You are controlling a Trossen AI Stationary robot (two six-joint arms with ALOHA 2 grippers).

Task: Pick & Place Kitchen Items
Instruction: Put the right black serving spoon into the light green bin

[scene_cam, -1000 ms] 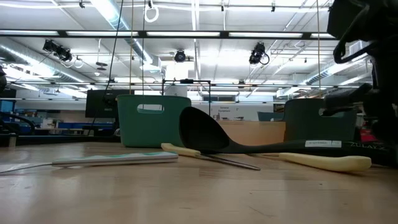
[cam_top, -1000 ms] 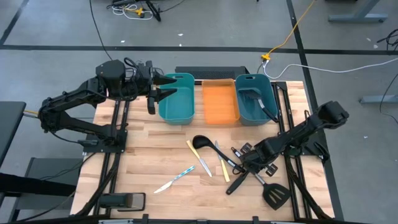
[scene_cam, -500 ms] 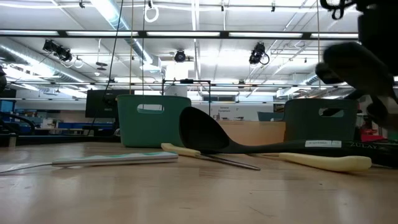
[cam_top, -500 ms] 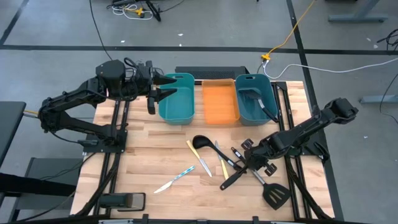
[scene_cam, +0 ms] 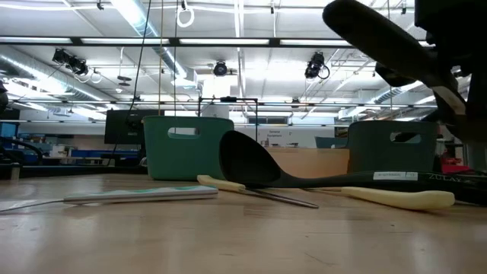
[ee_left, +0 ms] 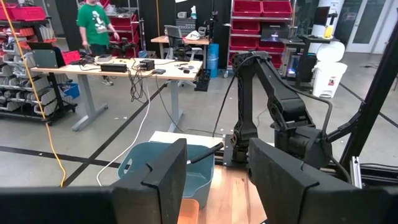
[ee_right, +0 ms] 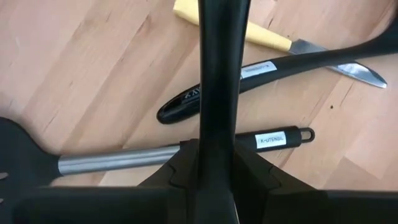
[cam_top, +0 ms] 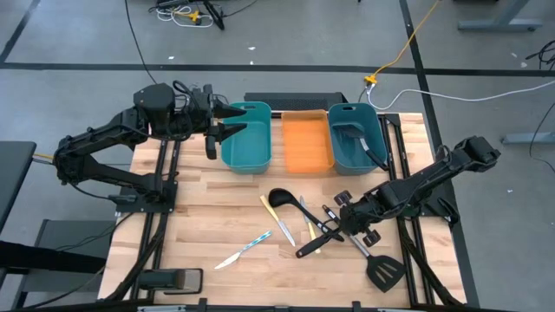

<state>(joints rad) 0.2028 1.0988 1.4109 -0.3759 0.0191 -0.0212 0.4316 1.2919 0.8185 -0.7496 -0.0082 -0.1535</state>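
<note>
My right gripper (cam_top: 336,227) hangs over the table's near right part, shut on a long black utensil (cam_top: 314,243), which also crosses the top right of the low view (scene_cam: 380,38). Under it lie a black ladle (cam_top: 282,198), two yellow-handled knives (cam_top: 277,221), a light-blue-handled knife (cam_top: 243,251) and a black spatula (cam_top: 381,270) with a steel shaft (ee_right: 118,158). All of them rest flat on the wood. My left gripper (cam_top: 212,130) waits open and level, high beside the left teal bin (cam_top: 247,152). My right gripper pinches the black utensil's shaft (ee_right: 217,134) between its two fingers (ee_right: 186,165). The fingers slant down from the table's right side. The utensil sticks out ahead of them toward the near left. It is lifted clear of the table and tilted, with its free end (scene_cam: 338,14) in the air.
At the far edge stand the left teal bin, an orange tray (cam_top: 308,143) and a right teal bin (cam_top: 342,147) holding black utensils (cam_top: 371,152). Bare wood lies at the near left (cam_top: 191,225). A person (ee_left: 93,22) stands in the room beyond.
My right gripper has risen and rolled, still shut on the black utensil. The utensil has come up clear of the table. Its free end has swung toward the table's left, over the yellow-handled knife.
</note>
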